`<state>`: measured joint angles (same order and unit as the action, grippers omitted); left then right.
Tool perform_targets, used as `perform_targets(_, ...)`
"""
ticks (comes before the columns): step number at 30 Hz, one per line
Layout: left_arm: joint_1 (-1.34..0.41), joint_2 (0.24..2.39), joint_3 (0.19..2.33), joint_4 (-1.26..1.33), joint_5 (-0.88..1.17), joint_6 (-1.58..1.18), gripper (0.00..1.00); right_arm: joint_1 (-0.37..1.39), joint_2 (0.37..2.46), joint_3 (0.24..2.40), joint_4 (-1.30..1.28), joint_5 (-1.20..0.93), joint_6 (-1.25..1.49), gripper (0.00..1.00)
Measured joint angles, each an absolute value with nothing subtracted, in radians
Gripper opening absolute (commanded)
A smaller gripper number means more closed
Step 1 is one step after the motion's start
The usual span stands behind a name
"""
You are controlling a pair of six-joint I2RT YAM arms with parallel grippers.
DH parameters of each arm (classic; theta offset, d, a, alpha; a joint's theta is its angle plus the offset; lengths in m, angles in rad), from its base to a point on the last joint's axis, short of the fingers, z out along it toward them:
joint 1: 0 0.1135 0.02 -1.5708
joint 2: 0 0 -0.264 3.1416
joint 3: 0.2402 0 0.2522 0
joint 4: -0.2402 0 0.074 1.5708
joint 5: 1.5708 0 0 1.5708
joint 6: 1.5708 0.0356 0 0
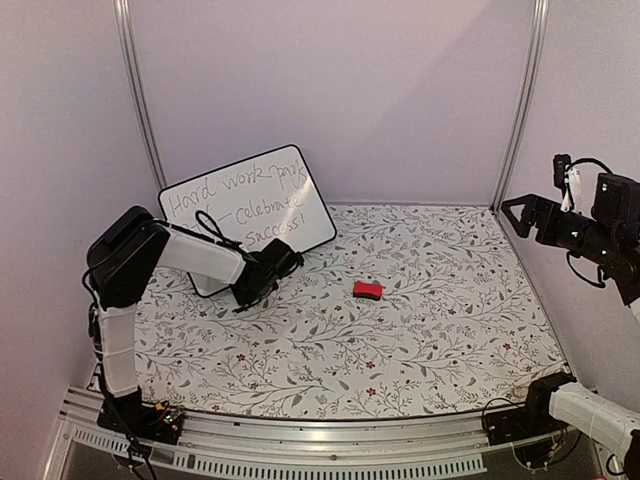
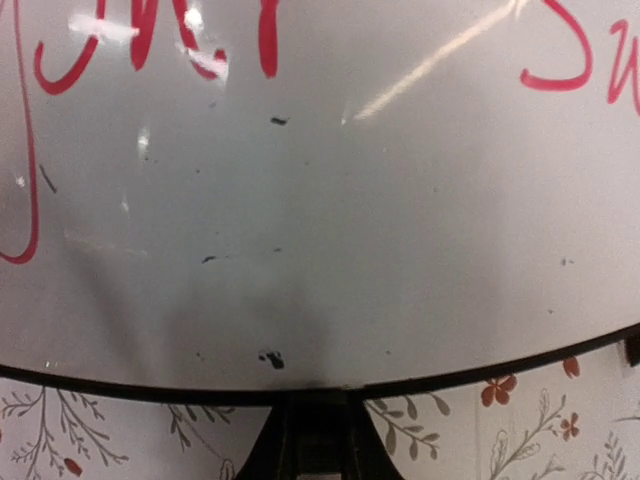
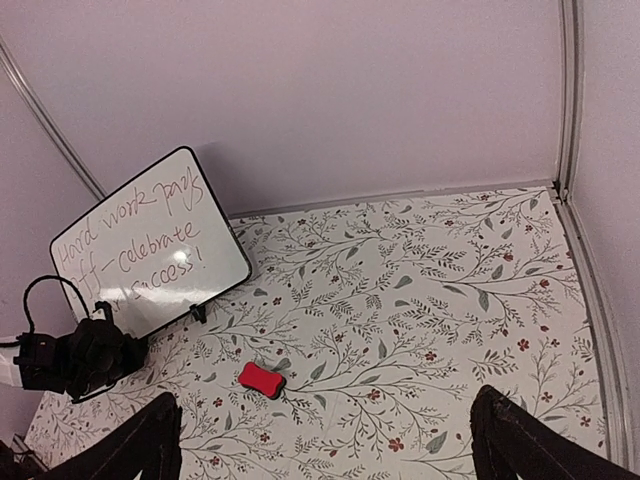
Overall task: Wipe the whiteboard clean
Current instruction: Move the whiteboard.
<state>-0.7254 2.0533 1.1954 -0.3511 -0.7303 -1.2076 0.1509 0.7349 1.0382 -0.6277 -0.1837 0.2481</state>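
Note:
The whiteboard (image 1: 262, 190) leans against the back wall at the left and bears red handwriting. It fills the left wrist view (image 2: 320, 200) and also shows in the right wrist view (image 3: 150, 245). My left gripper (image 1: 290, 258) is shut at the board's lower black rim (image 2: 315, 400), apparently pinching it at a foot. A small red eraser block (image 1: 367, 290) lies on the table to the right of the board, also in the right wrist view (image 3: 261, 379). My right gripper (image 1: 515, 212) is open and empty, raised high at the right (image 3: 325, 415).
The table (image 1: 420, 340) has a floral cloth. Plain walls close the back and sides, with metal posts (image 1: 515, 110) in the corners. One board foot (image 3: 198, 312) stands on the cloth. A cable loops over the left arm (image 1: 205, 225).

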Motion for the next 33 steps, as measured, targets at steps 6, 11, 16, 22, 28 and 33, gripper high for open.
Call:
perform_targets(6, -0.760, 2.053, 1.174, -0.336, -0.771, -1.212, 0.00, 0.151, 0.771, 1.026, -0.627, -0.247, 0.252, 0.99)
perform_targets(11, -0.792, 2.053, 1.160, -0.332, -0.797, -1.214, 0.00, 0.151, 0.815, 1.019, -0.628, -0.304, 0.250, 0.99)
perform_targets(16, -0.823, 2.042, 1.140, -0.325, -0.805, -1.213, 0.00, 0.196, 0.851, 1.019, -0.630, -0.352, 0.241, 0.99)
perform_targets(22, -0.870, 2.035, 1.119, -0.313, -0.820, -1.204, 0.00, 0.478, 0.979, 1.022, -0.649, -0.262, 0.220, 0.99)
perform_targets(28, -0.894, 2.017, 1.086, -0.284, -0.823, -1.185, 0.00, 0.700, 1.191, 1.045, -0.672, -0.127, 0.204, 0.97)
perform_targets(33, -0.912, 2.000, 1.057, -0.264, -0.821, -1.174, 0.00, 0.759, 1.323, 1.108, -0.657, -0.043, 0.131, 0.87)
